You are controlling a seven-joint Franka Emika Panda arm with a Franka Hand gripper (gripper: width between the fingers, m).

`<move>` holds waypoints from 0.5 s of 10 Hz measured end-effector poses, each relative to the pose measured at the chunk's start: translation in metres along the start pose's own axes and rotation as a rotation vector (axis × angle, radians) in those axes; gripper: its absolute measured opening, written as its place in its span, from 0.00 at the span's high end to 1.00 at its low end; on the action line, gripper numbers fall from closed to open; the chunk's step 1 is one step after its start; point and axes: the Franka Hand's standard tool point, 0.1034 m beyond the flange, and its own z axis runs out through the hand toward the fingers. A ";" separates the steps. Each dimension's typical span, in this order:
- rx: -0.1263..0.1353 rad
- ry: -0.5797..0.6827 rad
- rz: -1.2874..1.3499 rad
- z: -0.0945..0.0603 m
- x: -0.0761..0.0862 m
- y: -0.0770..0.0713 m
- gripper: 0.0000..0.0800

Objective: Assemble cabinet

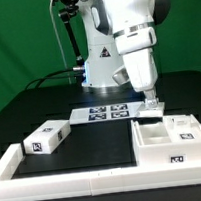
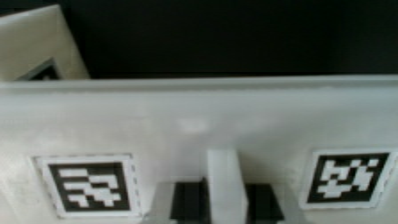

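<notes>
The cabinet shell (image 1: 176, 146), a white box with compartments and square tags, lies at the exterior view's right. My gripper (image 1: 150, 107) stands straight down over its back left corner. In the wrist view the gripper (image 2: 222, 203) has its two dark fingers (image 2: 185, 203) pressed against either side of the thin white handle of a separate white panel, between two tags. It is shut on that handle. A small white tagged drawer block (image 1: 47, 138) lies on the dark table at the exterior view's left, far from the gripper.
The marker board (image 1: 102, 113) lies flat in front of the robot base. A long low white border rail (image 1: 67, 178) runs along the table's front and left. A white tagged piece (image 2: 39, 55) shows at the wrist view's edge; I cannot tell which part it is.
</notes>
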 end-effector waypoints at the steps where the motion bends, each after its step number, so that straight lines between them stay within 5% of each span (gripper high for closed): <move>1: -0.002 0.000 0.002 0.000 0.000 0.003 0.91; 5: 0.016 -0.002 -0.020 0.005 0.000 0.002 0.91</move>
